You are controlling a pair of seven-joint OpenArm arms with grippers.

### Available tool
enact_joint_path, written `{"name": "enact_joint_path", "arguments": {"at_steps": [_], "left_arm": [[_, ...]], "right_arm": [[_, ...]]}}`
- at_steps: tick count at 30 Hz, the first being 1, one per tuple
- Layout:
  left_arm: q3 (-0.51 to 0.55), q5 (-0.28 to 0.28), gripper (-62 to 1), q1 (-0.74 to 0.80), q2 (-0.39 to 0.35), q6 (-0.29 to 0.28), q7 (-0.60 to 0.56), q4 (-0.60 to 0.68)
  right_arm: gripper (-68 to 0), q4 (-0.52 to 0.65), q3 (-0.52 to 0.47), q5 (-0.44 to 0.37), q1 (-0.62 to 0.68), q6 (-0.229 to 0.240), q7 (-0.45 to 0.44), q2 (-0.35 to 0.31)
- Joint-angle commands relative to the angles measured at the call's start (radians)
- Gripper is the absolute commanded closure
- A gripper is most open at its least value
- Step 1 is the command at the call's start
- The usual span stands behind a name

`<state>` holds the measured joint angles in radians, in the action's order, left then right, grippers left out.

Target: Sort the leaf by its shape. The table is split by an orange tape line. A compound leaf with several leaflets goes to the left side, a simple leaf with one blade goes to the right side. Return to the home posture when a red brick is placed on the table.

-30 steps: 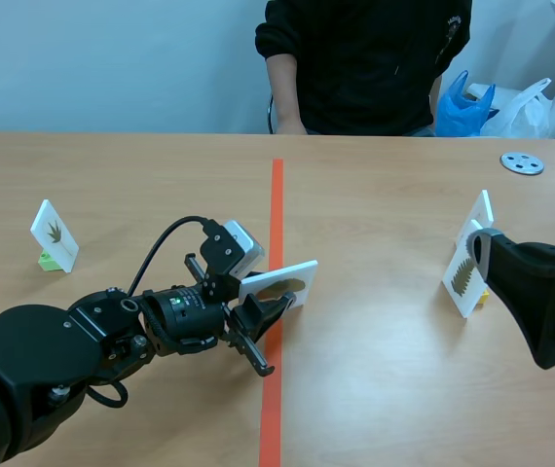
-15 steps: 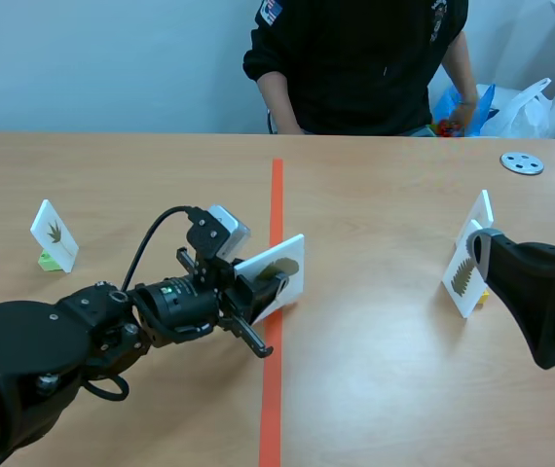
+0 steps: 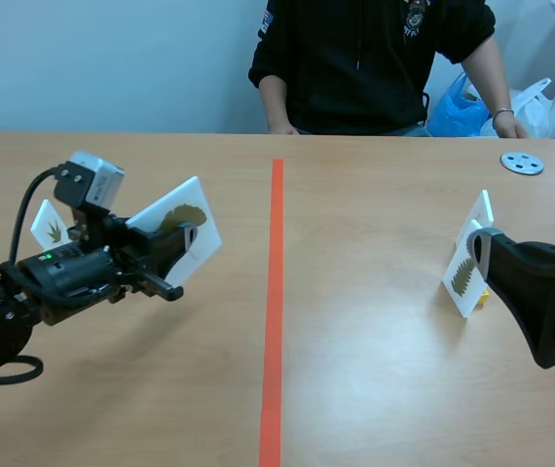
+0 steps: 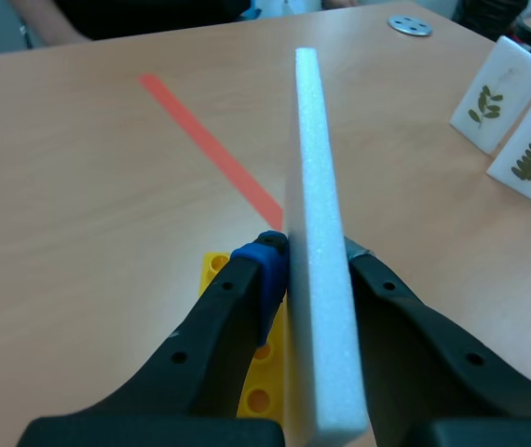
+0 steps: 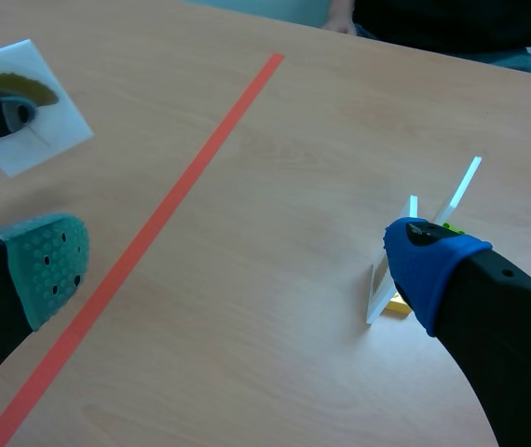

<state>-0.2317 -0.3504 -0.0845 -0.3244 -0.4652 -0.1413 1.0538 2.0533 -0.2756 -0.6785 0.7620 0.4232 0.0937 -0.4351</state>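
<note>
My left gripper (image 3: pixel 182 251) is shut on a white foam card (image 3: pixel 173 229) showing one dark olive leaf blade. It holds the card tilted above the table's left half, left of the orange tape line (image 3: pixel 275 292). From the left wrist the card (image 4: pixel 319 270) is edge-on between the fingers (image 4: pixel 247 289), with its yellow brick base (image 4: pixel 247 377) beneath. My right gripper (image 5: pixel 238 270) is open over the right half and holds nothing. In the scene view the right arm (image 3: pixel 540 297) is beside a fern-leaf card (image 3: pixel 464 270).
A small card with a compound leaf (image 3: pixel 54 232) stands on a green brick at far left. A second card (image 3: pixel 482 208) stands behind the fern card. A metal disc (image 3: pixel 522 162) lies at the back right. A person (image 3: pixel 375 58) sits across the table.
My left arm has carried the card up and leftward, from over the tape line to the table's left half. The person has shifted. The right arm has kept still.
</note>
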Motion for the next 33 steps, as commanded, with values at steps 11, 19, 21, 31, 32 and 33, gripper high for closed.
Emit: {"name": "enact_joint_path", "arguments": {"at_steps": [11,19,21,31,32,33], "left_arm": [[0.22,-0.043,-5.1,0.15,0.003,0.145,-0.027,0.074],[0.251,-0.042,-5.5,0.154,0.01,0.24,-0.022,0.043],[0.251,-0.042,-5.5,0.153,0.016,0.277,-0.026,0.024],[0.259,-0.043,-5.6,0.148,0.079,0.394,-0.164,-0.081],[0.259,-0.043,-5.6,0.147,0.085,0.396,-0.189,-0.092],[0.259,-0.043,-5.6,0.143,0.092,0.4,-0.216,-0.103]], "right_arm": [[-67.9,0.003,-0.008,-0.01,-0.031,-0.003,-0.017,-0.003],[-67.9,0.003,-0.008,-0.006,-0.031,-0.004,-0.017,-0.003],[-67.9,0.003,-0.008,-0.006,-0.031,-0.004,-0.017,-0.003],[-67.9,0.003,-0.008,-0.006,-0.031,-0.004,-0.017,-0.003],[-67.9,0.003,-0.008,-0.006,-0.031,-0.004,-0.017,-0.003],[-67.9,0.003,-0.008,-0.006,-0.031,-0.004,-0.017,-0.003]]}}
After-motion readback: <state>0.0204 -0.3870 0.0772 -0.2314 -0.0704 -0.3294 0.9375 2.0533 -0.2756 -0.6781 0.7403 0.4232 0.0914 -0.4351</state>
